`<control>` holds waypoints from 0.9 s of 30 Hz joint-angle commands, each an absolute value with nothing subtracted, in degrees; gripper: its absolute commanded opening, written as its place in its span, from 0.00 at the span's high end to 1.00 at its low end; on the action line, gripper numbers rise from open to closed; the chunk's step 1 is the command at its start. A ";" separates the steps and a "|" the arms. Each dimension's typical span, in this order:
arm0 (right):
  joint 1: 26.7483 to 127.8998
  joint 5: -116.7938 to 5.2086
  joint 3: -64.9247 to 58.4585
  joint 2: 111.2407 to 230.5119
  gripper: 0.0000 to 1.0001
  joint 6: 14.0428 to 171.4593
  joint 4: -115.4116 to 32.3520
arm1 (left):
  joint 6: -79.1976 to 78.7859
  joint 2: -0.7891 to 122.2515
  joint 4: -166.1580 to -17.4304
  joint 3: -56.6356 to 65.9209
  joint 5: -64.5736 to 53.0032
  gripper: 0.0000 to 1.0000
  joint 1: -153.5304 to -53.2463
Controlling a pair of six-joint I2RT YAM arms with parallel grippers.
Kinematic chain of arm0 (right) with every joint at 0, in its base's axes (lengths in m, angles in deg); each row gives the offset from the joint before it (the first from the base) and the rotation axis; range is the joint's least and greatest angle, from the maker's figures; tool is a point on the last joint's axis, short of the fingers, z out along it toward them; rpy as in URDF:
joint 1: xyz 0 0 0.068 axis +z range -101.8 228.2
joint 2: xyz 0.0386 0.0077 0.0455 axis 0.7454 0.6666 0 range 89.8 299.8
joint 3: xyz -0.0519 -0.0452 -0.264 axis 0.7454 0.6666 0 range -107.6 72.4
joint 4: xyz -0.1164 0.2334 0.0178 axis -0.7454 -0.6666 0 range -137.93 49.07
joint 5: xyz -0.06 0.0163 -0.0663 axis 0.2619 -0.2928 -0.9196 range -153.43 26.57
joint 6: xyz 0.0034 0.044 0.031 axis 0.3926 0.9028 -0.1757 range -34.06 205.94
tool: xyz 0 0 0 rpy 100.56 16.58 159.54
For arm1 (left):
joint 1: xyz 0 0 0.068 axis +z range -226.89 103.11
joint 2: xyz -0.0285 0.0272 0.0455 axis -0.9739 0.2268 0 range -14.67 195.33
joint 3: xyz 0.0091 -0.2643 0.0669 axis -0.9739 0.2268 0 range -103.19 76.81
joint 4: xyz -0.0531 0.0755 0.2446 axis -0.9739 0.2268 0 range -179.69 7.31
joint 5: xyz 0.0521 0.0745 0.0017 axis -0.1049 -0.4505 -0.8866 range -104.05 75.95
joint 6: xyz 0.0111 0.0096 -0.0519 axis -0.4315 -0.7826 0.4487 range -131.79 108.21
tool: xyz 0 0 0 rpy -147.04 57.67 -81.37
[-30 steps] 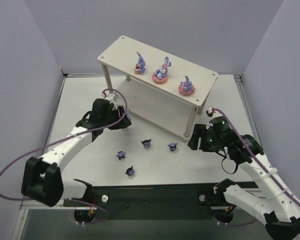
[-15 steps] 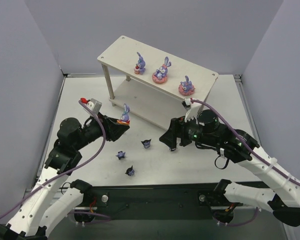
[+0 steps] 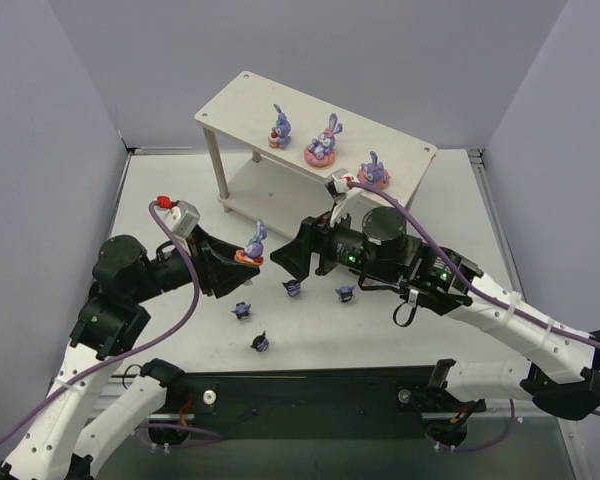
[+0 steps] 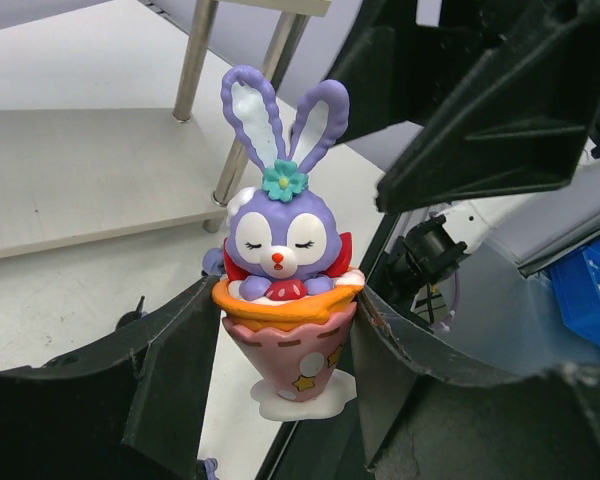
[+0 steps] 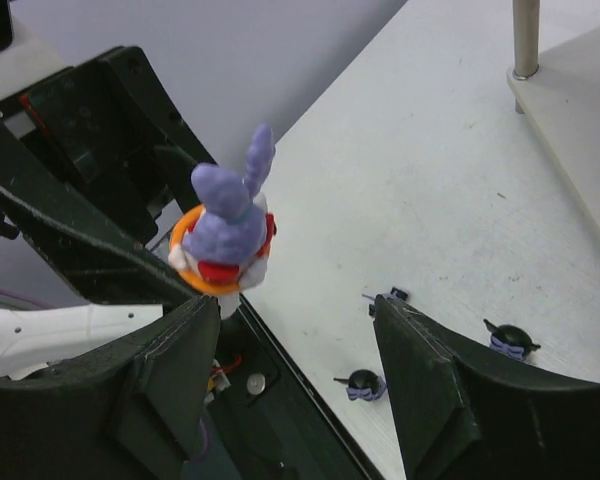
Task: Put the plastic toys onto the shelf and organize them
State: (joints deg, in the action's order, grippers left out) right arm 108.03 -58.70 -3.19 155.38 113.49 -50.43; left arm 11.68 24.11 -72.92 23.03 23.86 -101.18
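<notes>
My left gripper (image 3: 242,262) is shut on a purple rabbit (image 3: 252,246) in a pink cone with an orange rim and holds it upright above the table; the left wrist view shows the cone (image 4: 285,340) pinched between both fingers. My right gripper (image 3: 285,258) is open and empty, facing the rabbit (image 5: 225,235) from the right, a short gap away. Three other rabbits (image 3: 324,142) stand on the top board of the pale wooden shelf (image 3: 240,100). Several dark blue figures (image 3: 294,288) lie on the table in front of the shelf.
The shelf's lower board (image 4: 80,180) carries nothing that I can see. Blue figures lie under and near the right gripper (image 5: 363,384). Grey walls close the table at the left, back and right. The arms' black base bar (image 3: 310,390) runs along the near edge.
My left arm has pulled back from the shelf and lifted the rabbit over the table. My right arm has swung left from the shelf's right leg until its open jaws face the rabbit.
</notes>
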 commanded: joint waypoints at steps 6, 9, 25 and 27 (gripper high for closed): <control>110.51 -60.44 -7.49 161.51 0.41 112.22 -38.04 | 12.21 23.21 -75.19 22.49 27.88 1.00 -101.50; 111.47 -60.27 -8.90 163.09 0.43 111.52 -38.12 | 12.38 23.12 -75.28 22.85 27.35 1.00 -101.50; 113.06 -60.53 -11.89 166.70 0.99 108.00 -39.97 | 13.17 25.75 -73.70 21.53 29.54 0.81 -101.50; 113.32 -60.36 -11.54 166.53 1.00 107.21 -39.44 | 13.79 26.37 -73.52 21.70 31.47 0.72 -101.50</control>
